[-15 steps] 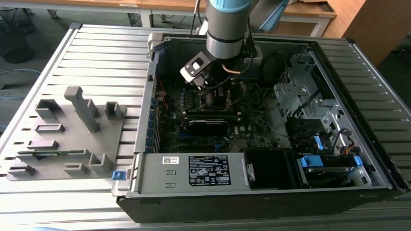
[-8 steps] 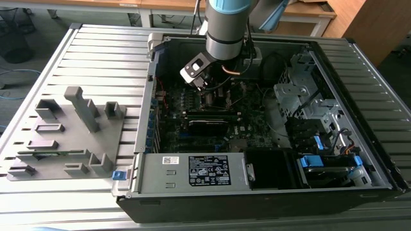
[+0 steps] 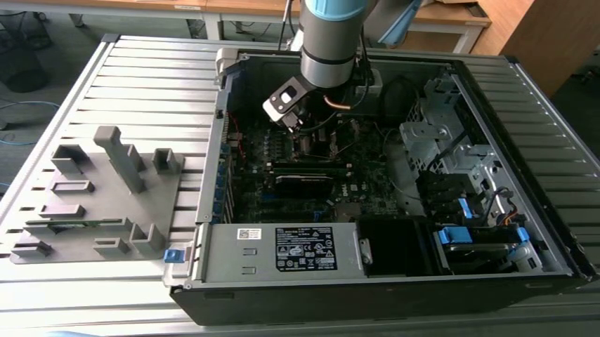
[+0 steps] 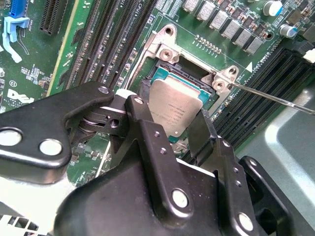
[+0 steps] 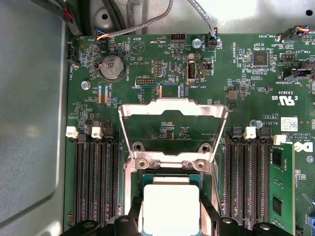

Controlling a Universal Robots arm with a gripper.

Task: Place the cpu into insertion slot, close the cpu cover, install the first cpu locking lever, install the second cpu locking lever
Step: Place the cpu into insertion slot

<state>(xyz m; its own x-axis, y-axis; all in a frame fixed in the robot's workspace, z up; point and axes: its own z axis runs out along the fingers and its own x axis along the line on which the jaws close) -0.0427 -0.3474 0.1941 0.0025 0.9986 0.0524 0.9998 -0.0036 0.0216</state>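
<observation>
Two fingers (image 4: 147, 123) of the gripper (image 4: 174, 105) pinch the chip (image 4: 170, 112) at the socket (image 4: 167, 63), cover (image 5: 172, 107) tipped up open, 12 o'clock from the power supply (image 3: 281, 249) in the exterior view.

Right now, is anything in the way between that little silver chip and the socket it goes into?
Nothing visible. The small square silver-grey chip sits between the jaws right at the dark square metal-rimmed socket, and the thin silver metal cover frame stands swung up, clear of the opening.
</observation>
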